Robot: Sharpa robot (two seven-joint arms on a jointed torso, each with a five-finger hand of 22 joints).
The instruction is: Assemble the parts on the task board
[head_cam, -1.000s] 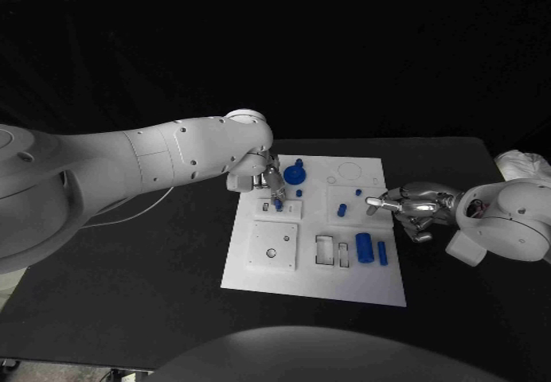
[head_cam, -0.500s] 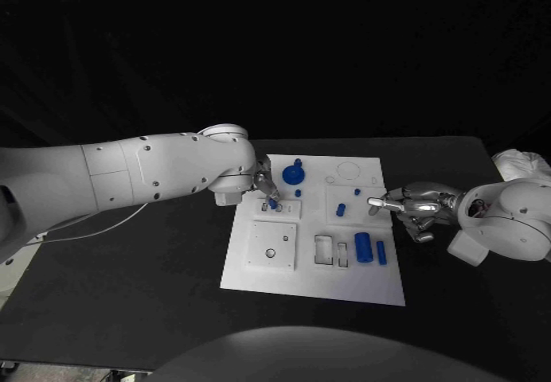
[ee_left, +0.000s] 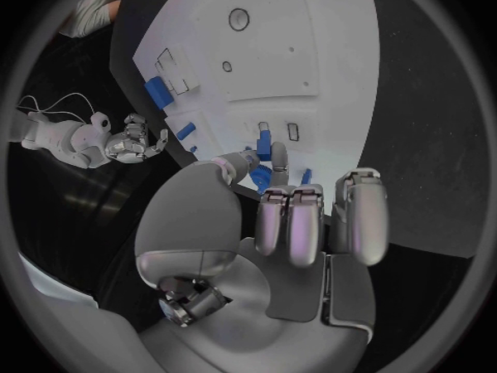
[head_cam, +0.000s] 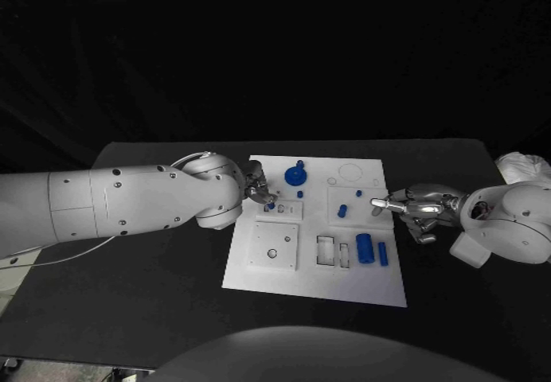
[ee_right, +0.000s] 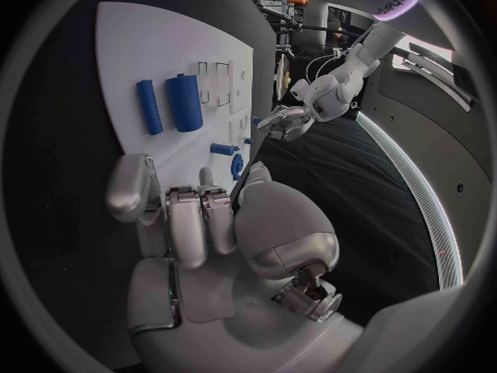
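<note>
Left robot hand (head_cam: pixel 262 193) pinched a small blue part (ee_left: pixel 277 154) over the task board (head_cam: pixel 316 278); right robot hand (head_cam: pixel 411 208) hovered beside the board, fingers curled, holding nothing.

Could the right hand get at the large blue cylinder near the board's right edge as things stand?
Probably yes. The right hand hovers at the task board's right edge, holding nothing, and the large blue cylinder lies on that side with nothing over it; only a slimmer blue peg lies beside it.
</note>
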